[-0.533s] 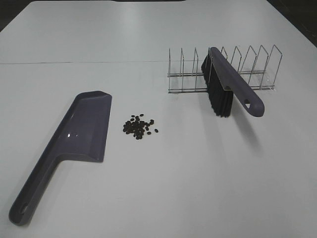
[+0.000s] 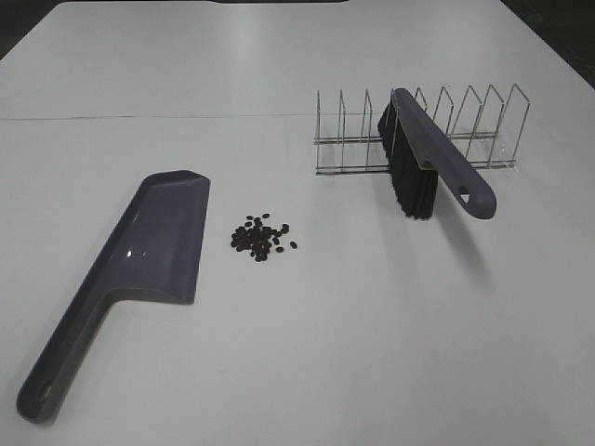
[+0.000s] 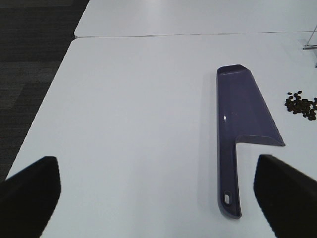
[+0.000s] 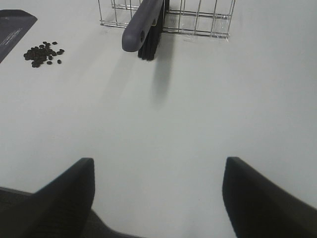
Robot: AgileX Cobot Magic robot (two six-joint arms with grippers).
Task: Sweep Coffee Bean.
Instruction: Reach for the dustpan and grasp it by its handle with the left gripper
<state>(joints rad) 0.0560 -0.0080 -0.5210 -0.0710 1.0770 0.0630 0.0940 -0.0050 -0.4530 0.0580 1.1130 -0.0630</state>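
A small heap of dark coffee beans (image 2: 260,239) lies on the white table; it also shows in the left wrist view (image 3: 301,104) and the right wrist view (image 4: 43,52). A purple dustpan (image 2: 139,265) lies flat just left of the beans, handle toward the front, also seen in the left wrist view (image 3: 241,121). A purple brush (image 2: 429,167) leans in a wire rack (image 2: 418,130), bristles down, handle pointing front right, also in the right wrist view (image 4: 142,25). My left gripper (image 3: 158,198) is open, well short of the dustpan handle. My right gripper (image 4: 158,193) is open, far short of the brush. Neither arm shows in the exterior view.
The wire rack (image 4: 198,17) with several slots stands at the back right. A seam (image 2: 139,117) crosses the table behind the dustpan. The table's left edge (image 3: 47,99) drops to dark floor.
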